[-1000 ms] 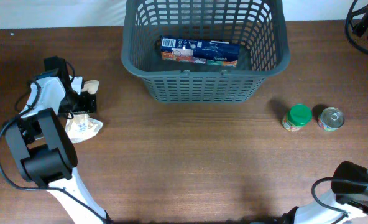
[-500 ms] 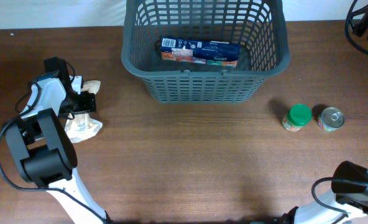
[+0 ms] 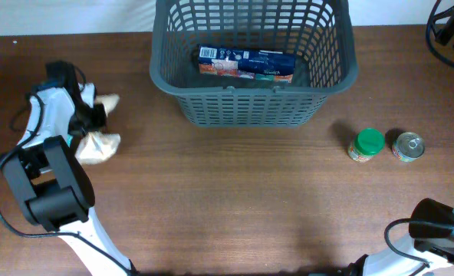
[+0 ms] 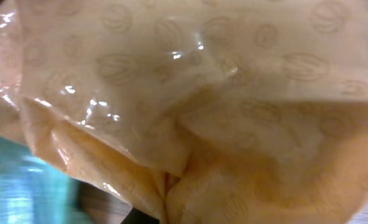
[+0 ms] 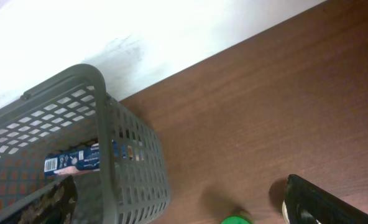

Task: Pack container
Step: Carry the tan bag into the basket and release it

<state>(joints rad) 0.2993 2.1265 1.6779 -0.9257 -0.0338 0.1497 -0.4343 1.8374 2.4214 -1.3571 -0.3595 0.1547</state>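
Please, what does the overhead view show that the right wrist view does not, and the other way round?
Only the overhead view shows the left claw at the tan plastic bag, and the tin can. Only the right wrist view shows the right claw close up, its dark fingers set wide apart. Both show the dark grey basket, the blue box inside it, the brown table and the green-lidded jar, though the wrist view catches only the edge of its lid.

Dk grey lattice container (image 3: 254, 107), upright, top centre.
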